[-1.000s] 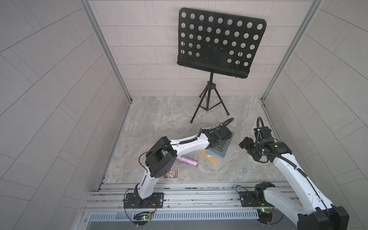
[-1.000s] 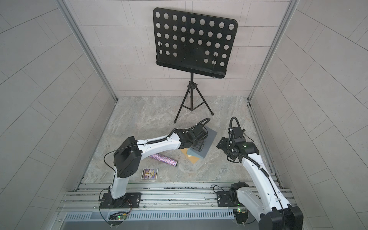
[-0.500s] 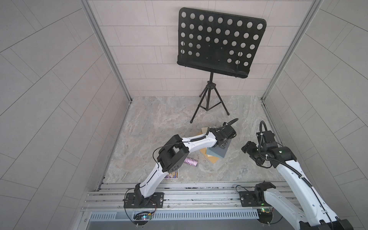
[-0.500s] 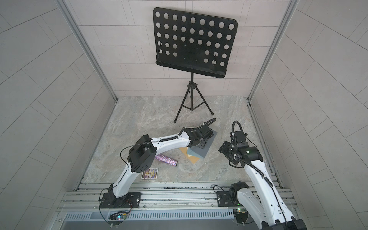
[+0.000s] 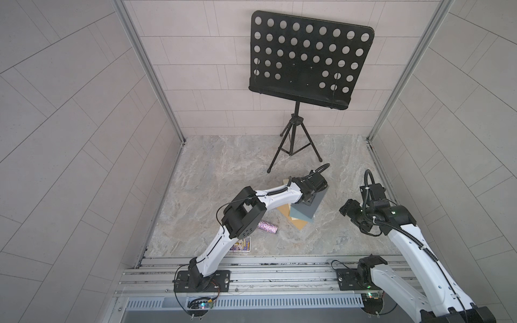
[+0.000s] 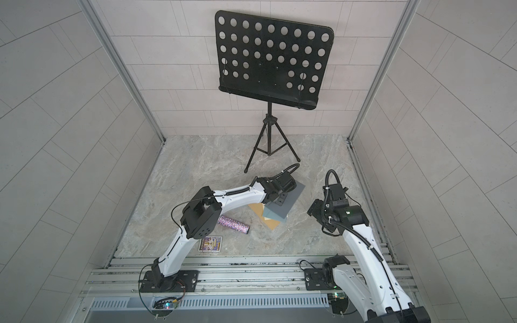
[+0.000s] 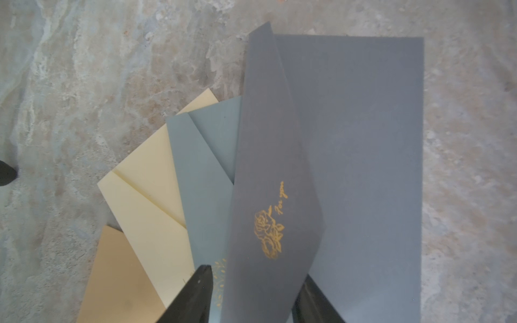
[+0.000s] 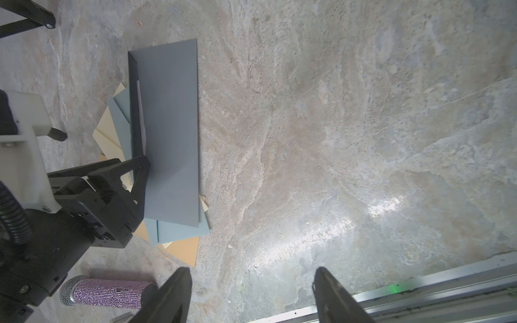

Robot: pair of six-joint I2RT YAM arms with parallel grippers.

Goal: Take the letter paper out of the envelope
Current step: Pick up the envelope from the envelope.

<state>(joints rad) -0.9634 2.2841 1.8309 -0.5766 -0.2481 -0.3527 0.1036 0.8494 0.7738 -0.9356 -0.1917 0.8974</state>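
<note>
The dark grey envelope (image 7: pixel 363 167) lies on top of a fanned pile near the middle of the worktop (image 5: pixel 223 173), over a blue-grey envelope (image 7: pixel 201 181) and a cream one (image 7: pixel 145 181). The music stand (image 5: pixel 307 56) is at its 12 o'clock and a glittery tube (image 8: pixel 112 292) at its 8 o'clock in the top views. Its flap (image 7: pixel 274 167), printed with a gold rose, stands raised along the long edge facing 10 o'clock. A pale strip just inside the flap looks like the letter paper (image 8: pixel 141 112), most of it tucked in the pocket. The left end effector (image 7: pixel 256 274) is about half open and straddles the flap near its point, one finger on each side and not visibly clamped. The right end effector (image 8: pixel 251 270) hangs wide open and empty at the pile's 3 o'clock, clear of it. The step in hand appears to be securing the flap. It is best pinched close to the tip and folded back about its crease rather than pulled, since a sideways tug would likely slide the envelope off the slick pile. With the mouth held open, the right arm can take the exposed paper edge alone.
</note>
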